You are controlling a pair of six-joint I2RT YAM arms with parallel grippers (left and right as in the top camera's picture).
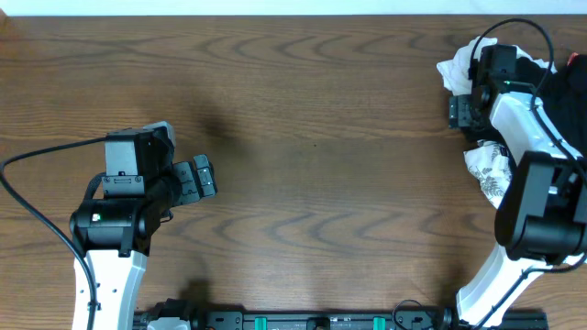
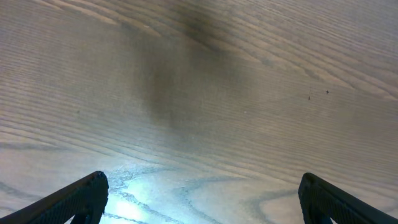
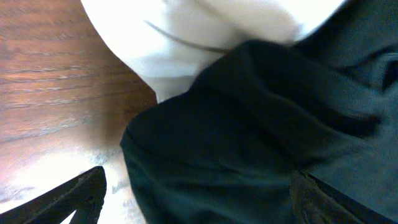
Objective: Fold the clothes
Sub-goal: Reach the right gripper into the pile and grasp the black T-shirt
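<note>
Overhead, a dark wood-grain bench (image 1: 312, 82). The left arm (image 1: 115, 215) is at the near left, wrist turned toward the middle, with bare wood under it. The left jaws are spread wide and hold nothing. In the left wrist view the two dark fingertips (image 2: 74, 199) sit at the bottom corners with plain bench between them. A soft shadow lies on the wood farther out.

The task pieces are all at the far right corner of the bench. The white garment (image 1: 449, 69) is crumpled at the heap's left edge. The leaf-print garment (image 1: 486, 170) lies nearer the robot's side, partly under the right arm (image 1: 541, 197).

The right arm reaches over the heap, its wrist above it and just beside the white garment.

In the right wrist view the black garment (image 3: 249, 124) fills most of the frame, with creases and folds showing. The white garment lies beyond it along the top, and a strip of bench shows at left. The right jaws are wide apart. One fingertip (image 3: 87, 193) is over the bench and the other is low right over black cloth, which bulges up between them. They grip nothing that I can see. I cannot tell whether either tip touches the fabric.
</note>
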